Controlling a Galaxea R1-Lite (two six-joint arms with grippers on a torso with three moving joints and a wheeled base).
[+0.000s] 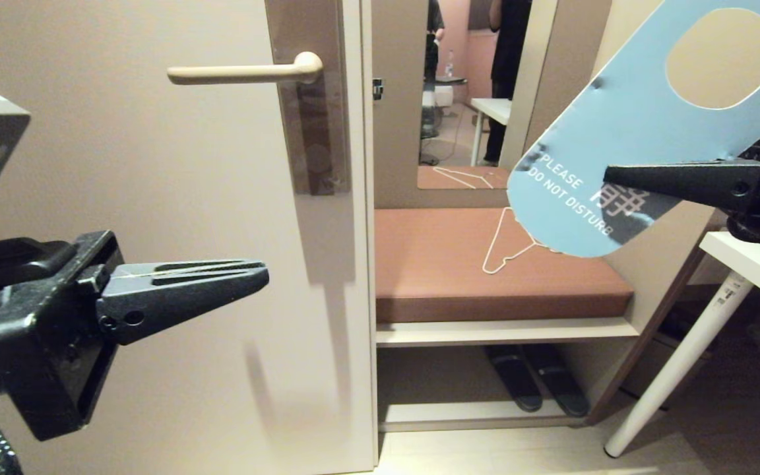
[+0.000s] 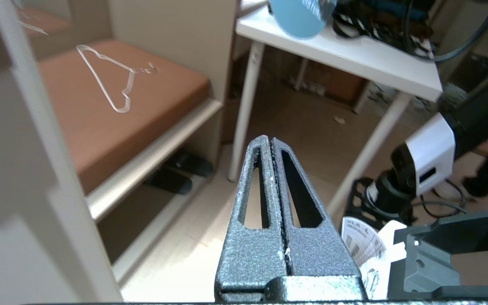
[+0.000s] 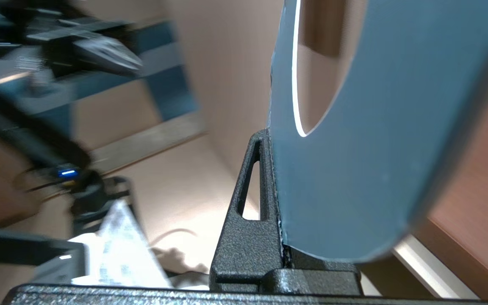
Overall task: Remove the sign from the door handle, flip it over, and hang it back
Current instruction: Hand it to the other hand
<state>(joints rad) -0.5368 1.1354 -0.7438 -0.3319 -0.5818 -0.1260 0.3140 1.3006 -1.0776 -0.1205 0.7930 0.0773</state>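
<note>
The sign [image 1: 624,138] is gripped by the right claw [image 1: 607,175] at right, tilted, far from the door handle [image 1: 245,71] at upper left, nearer the clenched, empty left claw [image 1: 264,276].

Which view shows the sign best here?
The head view: the sign shows its blue "PLEASE DO NOT DISTURB" face and big hole, clamped in the right end effector, off the door handle. The right wrist view shows it close, with part of its hole; the left wrist view catches one rounded blue end.
</note>
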